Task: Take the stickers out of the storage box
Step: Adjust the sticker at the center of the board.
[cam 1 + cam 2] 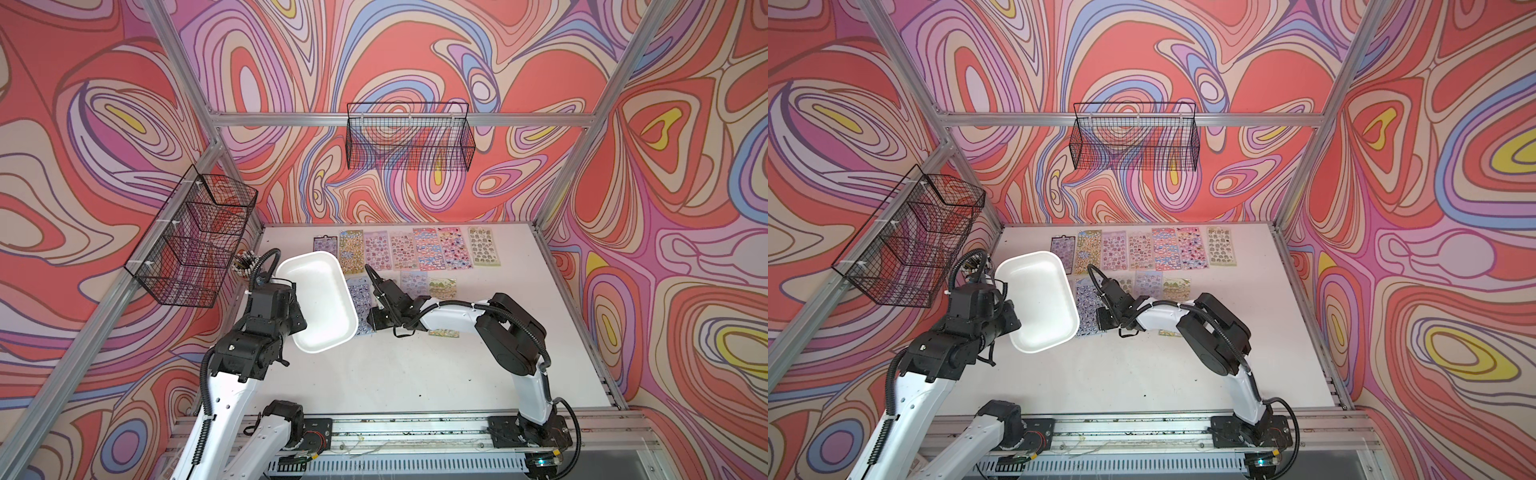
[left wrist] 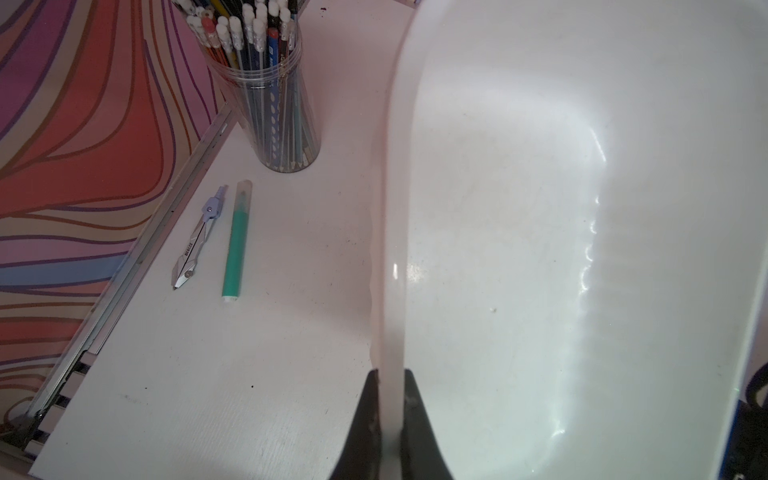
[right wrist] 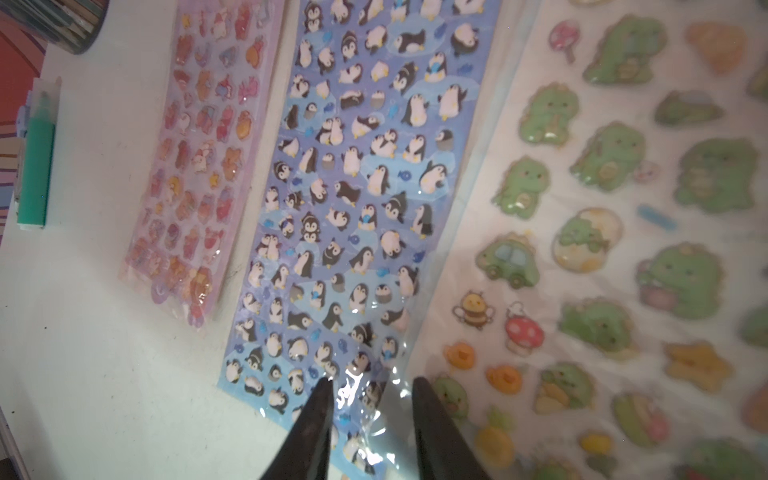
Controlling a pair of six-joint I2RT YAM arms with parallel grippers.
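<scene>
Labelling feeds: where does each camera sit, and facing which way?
Both top views: high above the base, facing down toward the back wall; left arm, right arm, box, stickers.
Left wrist: on left arm, facing along left jaws shut on the box rim; marker beyond.
Right wrist: on right arm, facing down past open right jaws at penguin sheet.
Shared: marker, in both wrist views.

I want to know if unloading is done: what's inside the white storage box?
Nothing visible: the storage box shows only bare white floor in both top views. The left gripper clamps its rim; the left arm covers a strip there.
</scene>
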